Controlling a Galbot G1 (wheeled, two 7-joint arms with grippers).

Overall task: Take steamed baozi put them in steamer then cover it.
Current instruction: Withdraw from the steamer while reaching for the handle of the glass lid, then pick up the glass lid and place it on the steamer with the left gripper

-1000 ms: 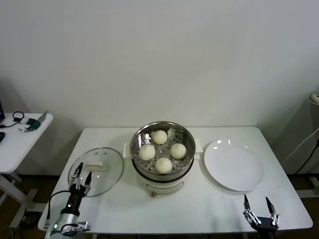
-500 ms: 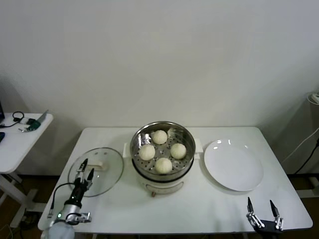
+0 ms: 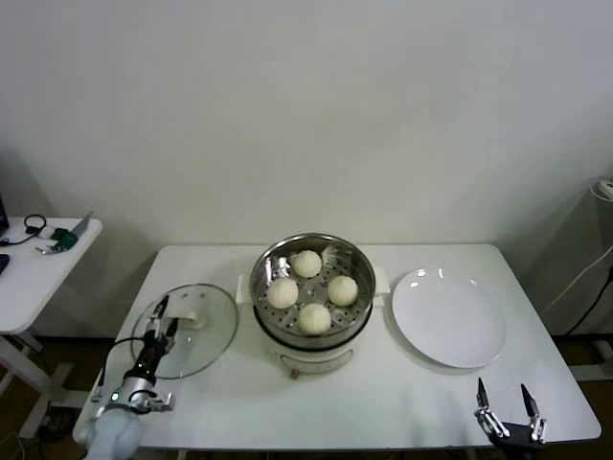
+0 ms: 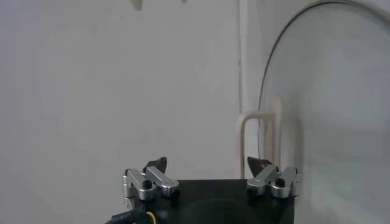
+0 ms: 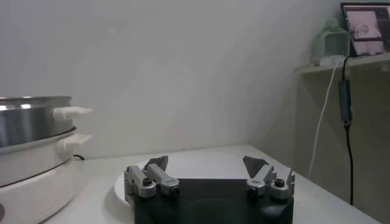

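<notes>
The steamer point(image 3: 311, 287) stands in the middle of the table, uncovered, with several cream baozi point(image 3: 306, 263) on its perforated tray. Its glass lid point(image 3: 206, 345) lies flat on the table to its left, white handle point(image 3: 194, 319) up. My left gripper point(image 3: 165, 318) hovers open over the lid's near-left part, just short of the handle. In the left wrist view the gripper point(image 4: 207, 164) is empty, with the lid's handle point(image 4: 259, 137) just ahead. My right gripper point(image 3: 505, 407) is open and empty at the table's front right edge; its wrist view shows that gripper point(image 5: 206, 163) and the steamer point(image 5: 30, 140) close by on the left.
An empty white plate point(image 3: 448, 318) lies to the right of the steamer. A small side table point(image 3: 38, 264) with a few items stands off to the left. A cable point(image 3: 584, 278) hangs at the far right.
My left gripper has moved away from me over the lid toward its handle. My right gripper has barely moved.
</notes>
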